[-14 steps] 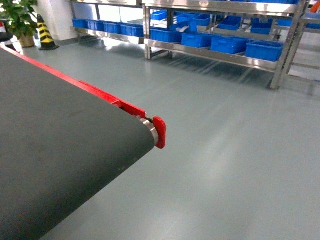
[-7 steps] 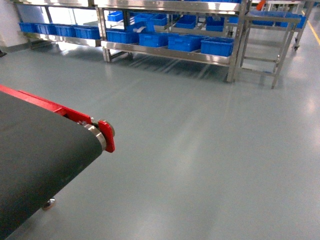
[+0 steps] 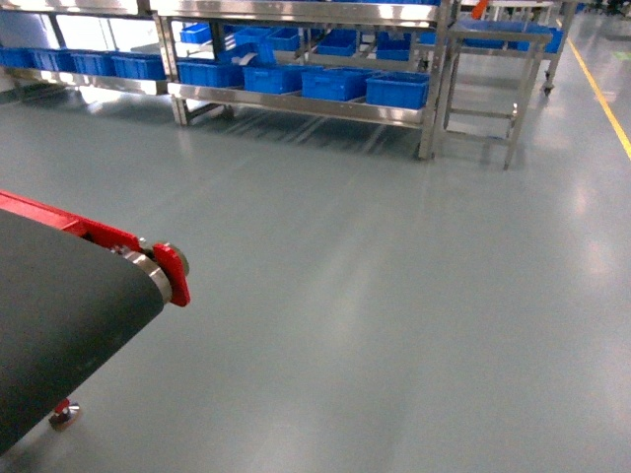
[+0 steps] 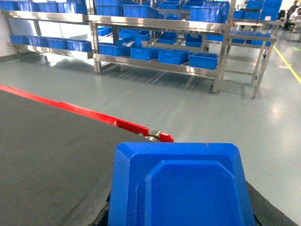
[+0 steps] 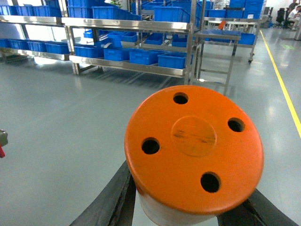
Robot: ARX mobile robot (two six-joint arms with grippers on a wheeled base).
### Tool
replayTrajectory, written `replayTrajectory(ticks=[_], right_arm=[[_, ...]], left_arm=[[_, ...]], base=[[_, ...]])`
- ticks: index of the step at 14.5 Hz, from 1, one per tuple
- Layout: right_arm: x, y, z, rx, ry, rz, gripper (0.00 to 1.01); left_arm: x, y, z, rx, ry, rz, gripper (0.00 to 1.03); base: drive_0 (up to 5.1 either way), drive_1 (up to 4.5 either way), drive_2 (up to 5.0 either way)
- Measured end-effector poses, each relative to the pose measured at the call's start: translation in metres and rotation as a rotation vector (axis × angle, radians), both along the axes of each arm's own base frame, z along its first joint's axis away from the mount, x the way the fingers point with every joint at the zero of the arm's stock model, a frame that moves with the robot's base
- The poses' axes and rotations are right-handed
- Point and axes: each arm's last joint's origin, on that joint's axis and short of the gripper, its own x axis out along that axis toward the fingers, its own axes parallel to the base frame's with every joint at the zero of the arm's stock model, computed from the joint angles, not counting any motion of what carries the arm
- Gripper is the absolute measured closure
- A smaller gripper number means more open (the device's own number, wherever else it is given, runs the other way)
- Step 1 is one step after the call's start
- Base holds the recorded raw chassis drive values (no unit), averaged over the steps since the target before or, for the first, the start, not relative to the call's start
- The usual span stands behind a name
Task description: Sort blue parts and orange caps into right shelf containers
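Factory or warehouse floor: steel shelving (image 3: 296, 103) stocked with blue crates (image 3: 397, 90), red-framed conveyor belt (image 3: 59, 305), grey sealed floor (image 3: 394, 296), yellow lane line (image 3: 601, 89).

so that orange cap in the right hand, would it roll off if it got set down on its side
Probably yes: the orange cap looks like a round cylinder, so on its side it would likely roll. Its flat top with four holes suggests it would sit steady on end. It looks like rigid moulded plastic, likely light, and the smooth wall may be a bit slippery.
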Motion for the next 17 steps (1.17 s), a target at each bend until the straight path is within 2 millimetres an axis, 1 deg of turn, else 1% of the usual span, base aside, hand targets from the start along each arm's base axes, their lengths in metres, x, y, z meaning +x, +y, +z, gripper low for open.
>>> replayTrajectory(ticks=[12, 17], right_arm=[[0.0000, 0.0000, 0.0000, 0.000, 0.000, 0.000, 0.60], [0.0000, 0.0000, -0.0003, 0.000, 0.003, -0.001, 0.60]], left_arm=[[0.0000, 0.0000, 0.0000, 0.000, 0.000, 0.000, 0.60], [0.0000, -0.0001, 0.0000, 0.000, 0.000, -0.002, 0.60]], base=[[-1.6, -1.61, -1.6], [0.6, 4.80, -3.6]])
